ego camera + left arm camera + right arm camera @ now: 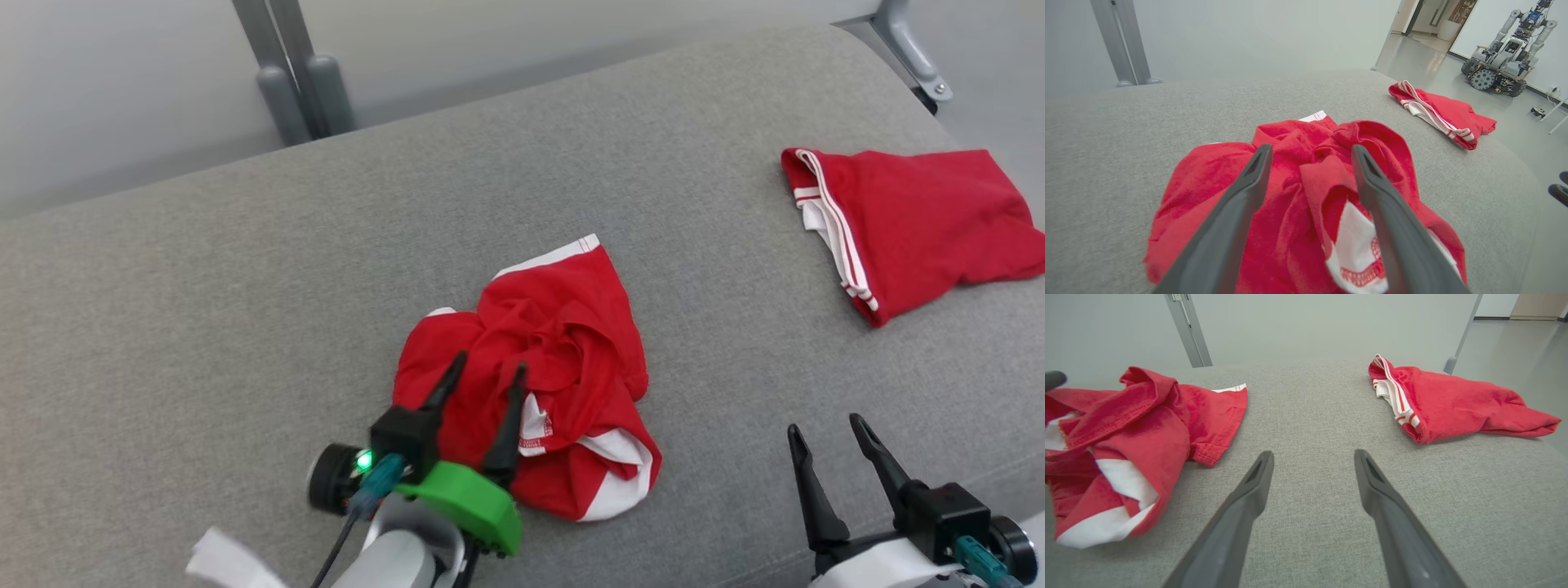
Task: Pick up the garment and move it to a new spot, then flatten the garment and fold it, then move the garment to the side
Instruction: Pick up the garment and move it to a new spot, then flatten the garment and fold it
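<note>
A crumpled red garment (571,327) with white trim lies heaped near the middle of the grey fabric tabletop (245,327). The left tool (490,362) hangs over its near side, fingers spread and gripping nothing. The right tool (824,425), also spread, sits above bare fabric by the near edge. A folded red garment (914,220) rests at the right edge, with open surface between the two and to the left.

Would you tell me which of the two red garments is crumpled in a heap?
The middle garment, beneath the left gripper; the right garment lies flatter.
</note>
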You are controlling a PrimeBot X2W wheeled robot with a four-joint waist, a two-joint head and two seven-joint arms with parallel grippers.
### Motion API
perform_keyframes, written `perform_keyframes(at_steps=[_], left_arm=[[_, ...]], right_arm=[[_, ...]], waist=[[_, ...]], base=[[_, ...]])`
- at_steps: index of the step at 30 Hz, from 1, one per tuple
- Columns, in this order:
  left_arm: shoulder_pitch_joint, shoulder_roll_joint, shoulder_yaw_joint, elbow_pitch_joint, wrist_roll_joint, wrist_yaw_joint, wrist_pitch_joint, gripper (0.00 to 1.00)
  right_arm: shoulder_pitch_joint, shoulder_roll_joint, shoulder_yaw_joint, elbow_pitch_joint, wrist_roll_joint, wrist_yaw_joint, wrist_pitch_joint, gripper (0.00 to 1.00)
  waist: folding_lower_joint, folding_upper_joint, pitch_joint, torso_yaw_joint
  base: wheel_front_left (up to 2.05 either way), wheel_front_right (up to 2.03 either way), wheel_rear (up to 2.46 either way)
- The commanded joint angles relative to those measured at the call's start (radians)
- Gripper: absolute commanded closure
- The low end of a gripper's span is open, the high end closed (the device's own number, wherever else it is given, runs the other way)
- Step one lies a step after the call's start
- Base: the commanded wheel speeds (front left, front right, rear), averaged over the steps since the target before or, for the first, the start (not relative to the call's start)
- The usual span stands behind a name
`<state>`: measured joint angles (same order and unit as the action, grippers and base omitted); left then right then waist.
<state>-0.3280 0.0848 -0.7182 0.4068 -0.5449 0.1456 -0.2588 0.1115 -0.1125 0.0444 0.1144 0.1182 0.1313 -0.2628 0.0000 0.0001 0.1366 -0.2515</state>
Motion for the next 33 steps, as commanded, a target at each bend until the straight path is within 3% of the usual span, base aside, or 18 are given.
perform_keyframes(at_steps=[1,4,7,11,20,27,33], left_arm=[[0.071,0.022,0.046,-0.080,0.040,0.033,-0.007,0.00],[0.247,0.055,0.125,-0.215,0.123,0.077,-0.006,0.00],[0.357,0.054,0.203,-0.285,0.169,0.079,-0.006,0.00],[0.489,0.039,0.321,-0.320,0.207,0.046,-0.006,0.00],[0.624,-0.010,0.567,-0.311,0.295,-0.092,-0.007,0.00],[0.616,-0.032,0.626,-0.302,0.339,-0.162,-0.007,0.00],[0.593,-0.034,0.623,-0.310,0.321,-0.167,-0.007,0.00]], right_arm=[[0.023,-0.009,-0.013,-0.014,-0.008,-0.001,-0.003,0.00],[0.069,-0.009,-0.043,-0.037,-0.017,-0.001,-0.003,0.00],[0.089,-0.010,-0.047,-0.051,-0.029,-0.001,-0.003,0.00],[0.112,-0.002,-0.065,-0.059,-0.040,-0.001,-0.003,0.00],[0.138,0.033,-0.109,-0.068,-0.062,-0.001,-0.003,0.00],[0.136,0.047,-0.112,-0.064,-0.070,-0.001,-0.003,0.00],[0.122,0.049,-0.106,-0.062,-0.071,-0.001,-0.003,0.00]], waist=[[0.0000,-0.0001,-0.101,0.101],[0.0000,-0.0001,-0.136,0.152],[0.0000,-0.0001,-0.152,0.190],[0.0000,-0.0001,-0.179,0.230],[0.0000,-0.0001,-0.214,0.252],[0.0000,-0.0001,-0.201,0.240],[0.0000,-0.0001,-0.183,0.228]], base=[[0.00,0.00,0.00],[0.00,0.00,0.00],[0.00,0.00,0.00],[0.00,0.00,0.00],[0.00,0.00,0.00],[0.00,0.00,0.00],[0.00,0.00,0.00]])
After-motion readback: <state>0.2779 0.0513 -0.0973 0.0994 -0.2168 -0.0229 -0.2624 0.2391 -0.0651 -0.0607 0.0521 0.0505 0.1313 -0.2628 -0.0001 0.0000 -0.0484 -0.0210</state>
